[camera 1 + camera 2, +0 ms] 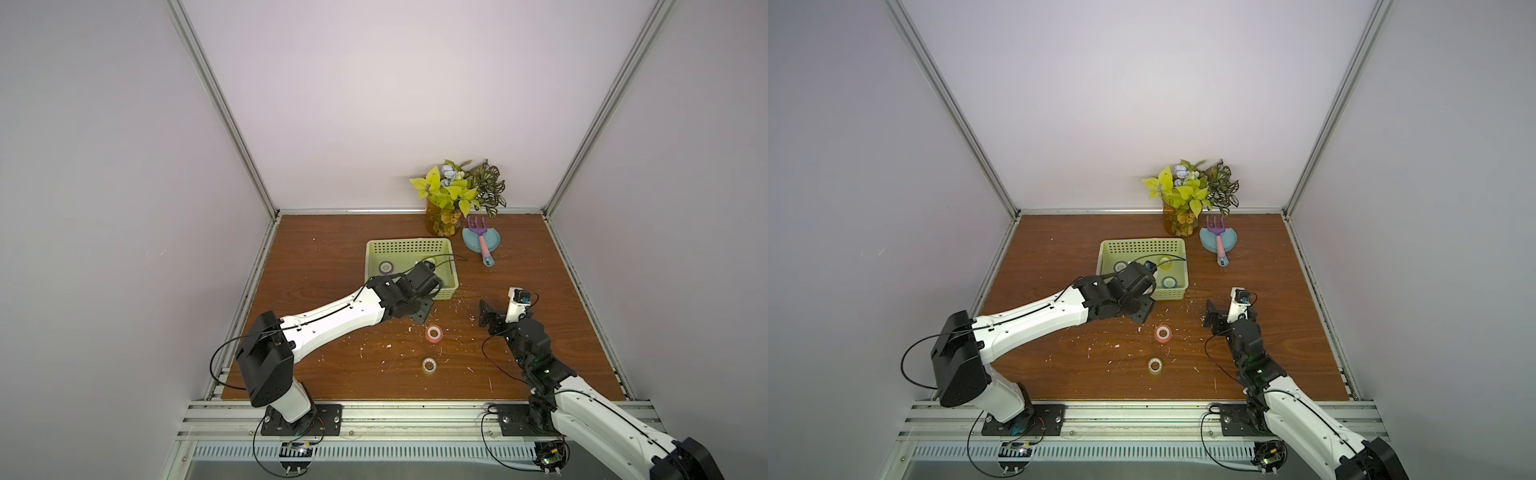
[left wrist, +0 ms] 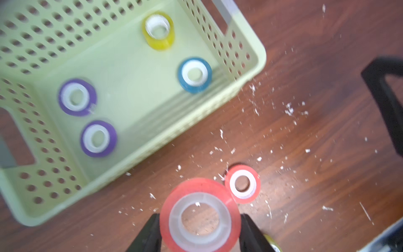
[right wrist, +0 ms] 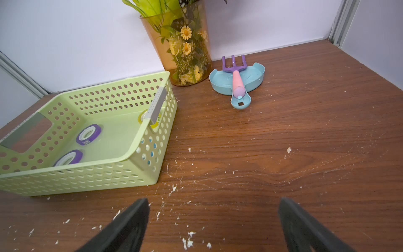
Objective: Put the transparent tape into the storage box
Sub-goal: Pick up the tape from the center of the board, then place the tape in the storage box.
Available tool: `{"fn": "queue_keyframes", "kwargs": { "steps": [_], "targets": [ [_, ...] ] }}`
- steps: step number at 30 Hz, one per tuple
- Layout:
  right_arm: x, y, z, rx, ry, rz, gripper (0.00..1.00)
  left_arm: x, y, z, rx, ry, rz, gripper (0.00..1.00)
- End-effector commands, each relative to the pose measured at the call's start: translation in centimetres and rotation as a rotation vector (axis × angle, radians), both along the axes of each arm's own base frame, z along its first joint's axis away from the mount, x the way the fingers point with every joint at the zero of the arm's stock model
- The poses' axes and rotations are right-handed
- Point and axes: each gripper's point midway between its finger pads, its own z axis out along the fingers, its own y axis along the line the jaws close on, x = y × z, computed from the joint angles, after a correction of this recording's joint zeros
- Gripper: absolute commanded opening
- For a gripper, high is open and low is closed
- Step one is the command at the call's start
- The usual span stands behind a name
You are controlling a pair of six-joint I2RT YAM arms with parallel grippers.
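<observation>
Left gripper (image 2: 200,218) clamps an orange-red roll (image 2: 168,209) by its outer rim, hole upward, just outside the storage box (image 2: 130,91) (four rolls (image 2: 194,75) lie inside); judged held level for a flat drop. Right gripper (image 3: 213,209) stands apart, empty.

The storage box (image 3: 87,177) is light green, its walls patterned with even rows of small round holes. A purple roll (image 2: 75,112), a second purple roll (image 2: 98,153), a yellow roll (image 2: 160,43) and a blue roll (image 2: 192,88) all have white cores. The first orange-red roll (image 2: 166,209) has a frosted white core, and the second orange-red roll (image 2: 243,201) matches it. The colourless roll (image 1: 424,365) looks pale and glassy. The surface (image 3: 294,131) is reddish-brown wood grain, speckled with white flecks. The left gripper (image 2: 200,216) and right gripper (image 3: 213,199) are black. The vase (image 3: 185,65) is translucent amber with yellow daisies. The dish (image 3: 257,74) is light blue. The rake (image 3: 236,84) has purple tines and a pink handle.
</observation>
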Motion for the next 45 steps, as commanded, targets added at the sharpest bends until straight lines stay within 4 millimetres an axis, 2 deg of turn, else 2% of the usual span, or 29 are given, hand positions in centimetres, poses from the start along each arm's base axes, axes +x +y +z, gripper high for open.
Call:
{"fn": "queue_keyframes", "kwargs": {
  "steps": [1, 4, 5, 6, 10, 14, 18, 24, 28, 45],
  "targets": [
    [0.4, -0.2, 1.2, 0.024, -0.039, -0.024, 0.99, 2.7, 1.2, 2.4, 0.029, -0.076, 0.022, 0.52],
    [0.4, -0.1, 1.2, 0.024, -0.039, -0.022, 0.99, 5.2, 1.5, 3.5, 0.033, -0.109, 0.049, 0.52],
    [0.4, -0.1, 1.2, 0.024, -0.039, -0.022, 0.99, 5.8, 1.7, 3.2, 0.048, -0.113, 0.056, 0.52],
    [0.4, -0.1, 1.2, 0.025, -0.039, -0.022, 0.99, 7.1, 1.5, 4.5, 0.034, -0.142, 0.069, 0.52],
    [0.4, -0.1, 1.2, 0.024, -0.039, -0.022, 0.99, 10.6, 2.0, 4.9, 0.054, -0.175, 0.123, 0.52],
    [0.4, -0.2, 1.1, 0.022, -0.038, -0.023, 0.99, 13.5, 2.1, 4.0, 0.072, -0.174, 0.154, 0.52],
    [0.4, -0.1, 1.2, 0.023, -0.04, -0.022, 0.99, 15.8, 2.2, 1.6, 0.081, -0.131, 0.172, 0.52],
    [0.4, -0.1, 1.2, 0.023, -0.041, -0.02, 0.99, 17.1, 2.4, -2.8, 0.095, -0.043, 0.175, 0.52],
    [0.4, -0.1, 1.2, 0.025, -0.04, -0.017, 0.99, 17.7, 2.8, -4.6, 0.113, -0.022, 0.184, 0.52],
    [0.3, -0.1, 1.2, 0.024, -0.04, -0.019, 0.99, 20.9, 3.9, -9.0, 0.072, -0.006, 0.236, 0.51]
  ]
}}
